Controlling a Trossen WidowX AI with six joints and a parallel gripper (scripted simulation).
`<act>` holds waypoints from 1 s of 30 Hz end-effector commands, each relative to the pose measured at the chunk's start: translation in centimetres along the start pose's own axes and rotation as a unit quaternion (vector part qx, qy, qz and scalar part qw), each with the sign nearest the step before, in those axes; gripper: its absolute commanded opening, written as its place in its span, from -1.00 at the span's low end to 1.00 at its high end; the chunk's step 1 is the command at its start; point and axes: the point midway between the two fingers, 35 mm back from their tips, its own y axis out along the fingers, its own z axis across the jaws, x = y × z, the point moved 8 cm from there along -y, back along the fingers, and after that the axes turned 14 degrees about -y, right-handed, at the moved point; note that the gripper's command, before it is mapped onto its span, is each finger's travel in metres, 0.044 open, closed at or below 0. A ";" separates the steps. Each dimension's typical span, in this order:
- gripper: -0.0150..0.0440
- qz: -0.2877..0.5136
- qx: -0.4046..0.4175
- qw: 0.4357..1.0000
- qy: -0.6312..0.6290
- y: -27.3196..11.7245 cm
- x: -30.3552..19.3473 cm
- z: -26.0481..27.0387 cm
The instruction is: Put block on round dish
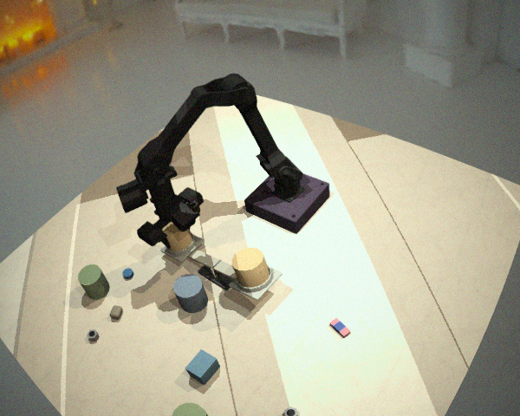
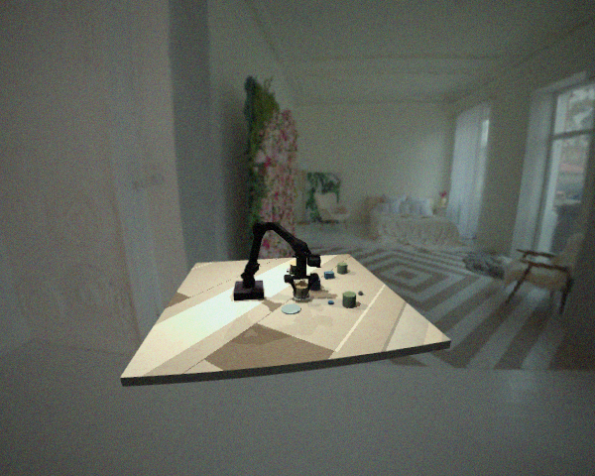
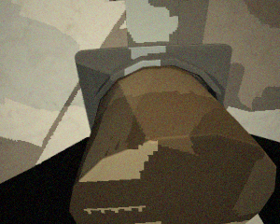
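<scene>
The cup in the grip (image 1: pixel 179 239) (image 2: pixel 301 291) (image 3: pixel 168 154) is standing upright on its pan (image 1: pixel 177 254) (image 2: pixel 300 298) (image 3: pixel 91 67) at one end of the balance, and I am seeing no daylight under its rim. Its long axis is running vertically, in line with my end effector (image 1: pixel 168 232) (image 2: pixel 300 282), which is reaching down from above, its fingers spread wide and clamping the cup's sides. That alignment is what the lift is turning on: I am judging that straight up is the safe way out, since sideways drift could drag the block, presumably underneath, or jolt the beam. Further out along the balance, the other cup (image 1: pixel 250 267) is sitting on its own pan, nearer the purple base (image 1: pixel 311 205) (image 2: pixel 248 290); I am wanting it left alone. The round dish (image 2: pixel 291 309) is lying beside the balance in the exterior view, still awaiting the block.
</scene>
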 end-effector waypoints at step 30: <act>-0.49 0.001 -0.004 1.000 -0.002 -4.2 -0.5 -0.6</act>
